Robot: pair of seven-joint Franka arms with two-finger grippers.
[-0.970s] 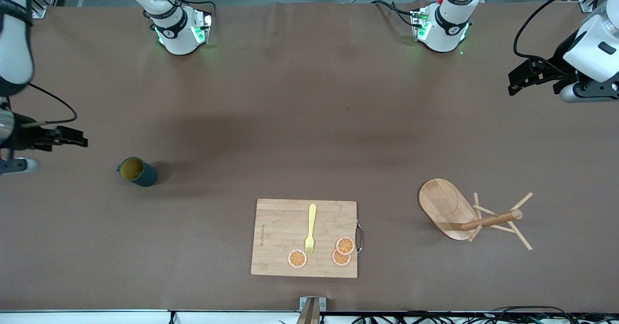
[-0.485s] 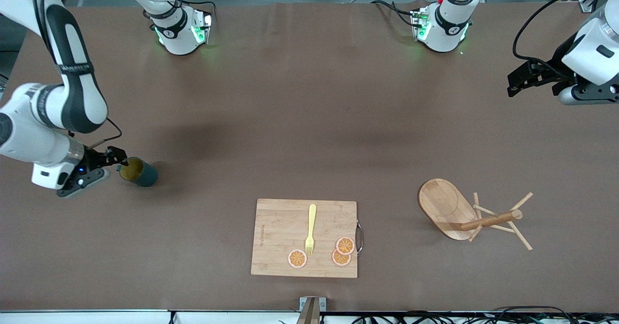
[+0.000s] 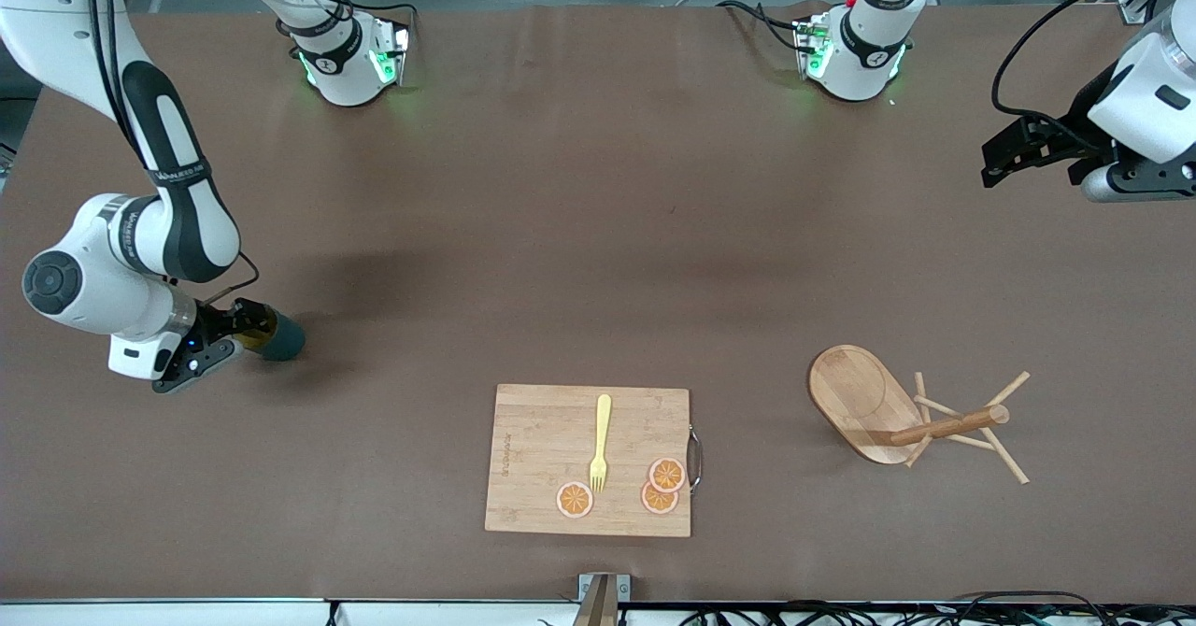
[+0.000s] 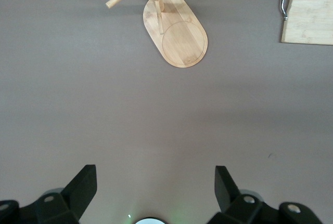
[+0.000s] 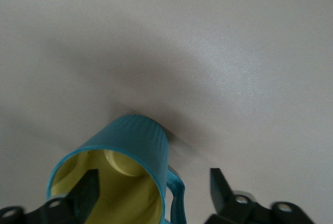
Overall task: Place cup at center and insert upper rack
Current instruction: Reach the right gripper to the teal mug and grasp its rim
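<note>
The dark teal cup (image 3: 283,337) stands on the table near the right arm's end. My right gripper (image 3: 245,325) is at its rim and open. In the right wrist view one finger (image 5: 89,182) is inside the cup's (image 5: 136,143) yellow hollow. The other finger (image 5: 218,183) is outside, past the handle; I see no contact with the cup. The upper rack (image 3: 864,400), a wooden mug tree with an oval base, stands toward the left arm's end; it also shows in the left wrist view (image 4: 177,34). My left gripper (image 3: 987,163) waits in the air, open and empty (image 4: 155,170), over bare table.
A bamboo cutting board (image 3: 537,458) lies near the front camera at mid table, with a yellow fork (image 3: 600,444) and orange slices (image 3: 660,486) on it. Its corner shows in the left wrist view (image 4: 312,24).
My right arm has swung in from the table's end, and its gripper now straddles the cup's rim. The cup, the rack and the left arm have not visibly moved.
</note>
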